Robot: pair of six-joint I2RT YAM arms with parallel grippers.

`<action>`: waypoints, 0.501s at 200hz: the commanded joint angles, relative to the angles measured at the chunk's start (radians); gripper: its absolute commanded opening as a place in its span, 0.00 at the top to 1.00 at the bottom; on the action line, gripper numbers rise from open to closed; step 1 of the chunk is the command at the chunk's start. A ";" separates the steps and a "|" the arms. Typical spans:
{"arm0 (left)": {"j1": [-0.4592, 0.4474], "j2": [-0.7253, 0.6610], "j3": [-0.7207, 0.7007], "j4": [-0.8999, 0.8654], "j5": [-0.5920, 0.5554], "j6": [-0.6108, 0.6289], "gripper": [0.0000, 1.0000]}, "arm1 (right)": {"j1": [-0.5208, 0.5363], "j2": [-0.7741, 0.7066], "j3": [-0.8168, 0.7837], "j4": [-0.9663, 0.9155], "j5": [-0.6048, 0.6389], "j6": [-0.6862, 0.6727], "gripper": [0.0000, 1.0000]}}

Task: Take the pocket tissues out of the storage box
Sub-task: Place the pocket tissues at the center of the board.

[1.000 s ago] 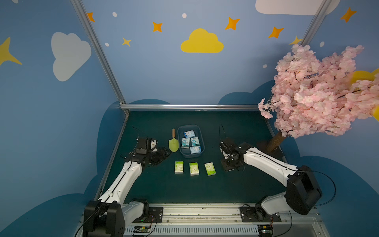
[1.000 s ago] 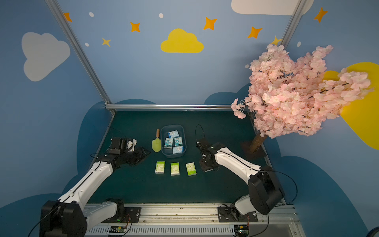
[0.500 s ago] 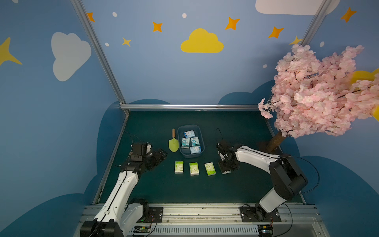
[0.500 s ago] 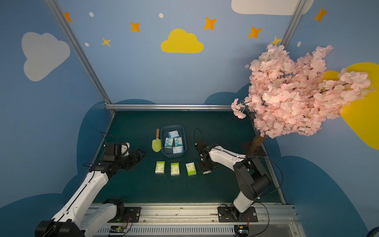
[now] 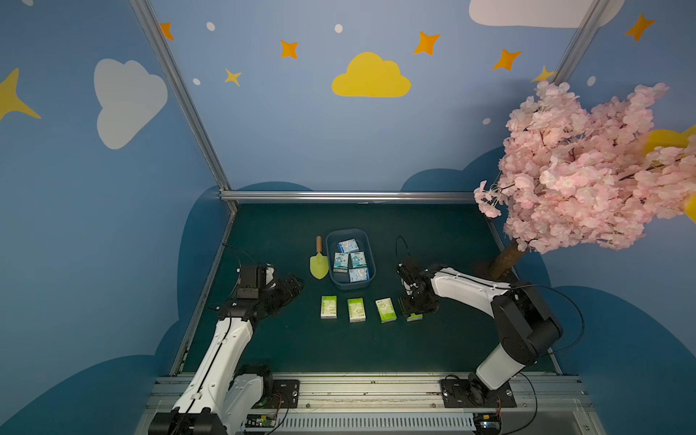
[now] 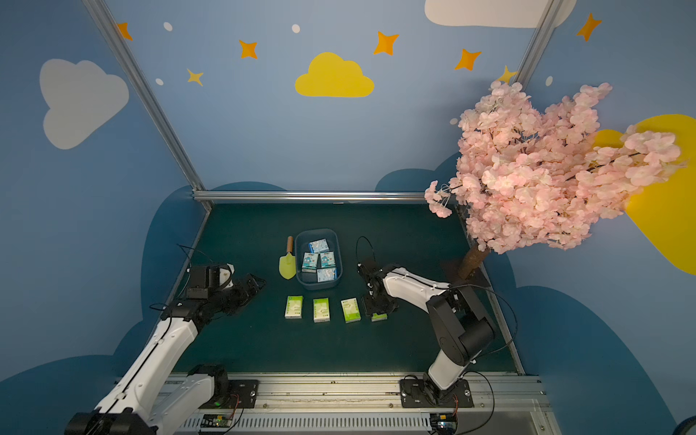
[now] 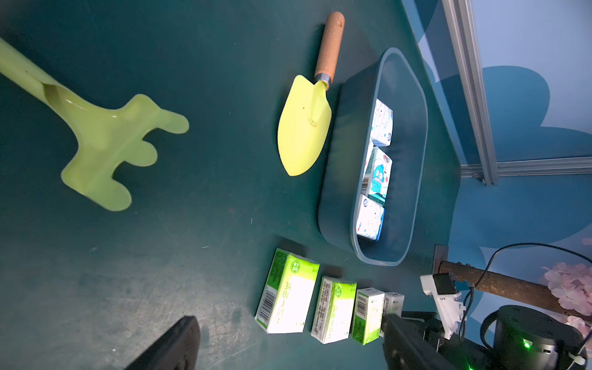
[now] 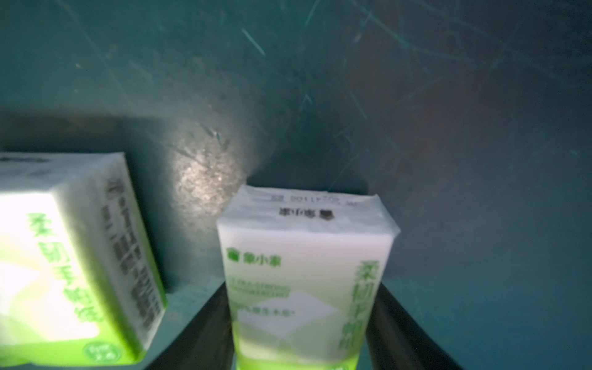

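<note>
Tissues [image 5: 357, 260] are lying in the box [image 5: 350, 285]; the right end effector [image 5: 412, 309] is straddling a green pack [image 8: 304, 272], grip unclear; opening wide before lifting seems wise.

A decorated robot test booth: behind the pink blossom tree [image 5: 587, 169] stand blue walls [image 5: 301, 132] with painted clouds [image 5: 371, 77], stars [image 5: 289, 49] and aluminium rails [image 5: 339, 196]
</note>
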 commanded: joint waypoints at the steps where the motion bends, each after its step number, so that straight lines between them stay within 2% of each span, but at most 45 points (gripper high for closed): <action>1: 0.010 0.011 0.013 -0.006 0.004 0.022 0.08 | -0.006 -0.036 0.028 -0.040 0.022 0.010 0.33; 63: 0.024 0.071 0.058 0.024 0.037 0.030 0.06 | -0.006 -0.109 0.146 -0.149 0.083 0.021 0.16; 100: 0.028 0.120 0.088 0.050 0.074 0.031 0.06 | -0.002 -0.119 0.271 -0.210 0.095 0.005 0.08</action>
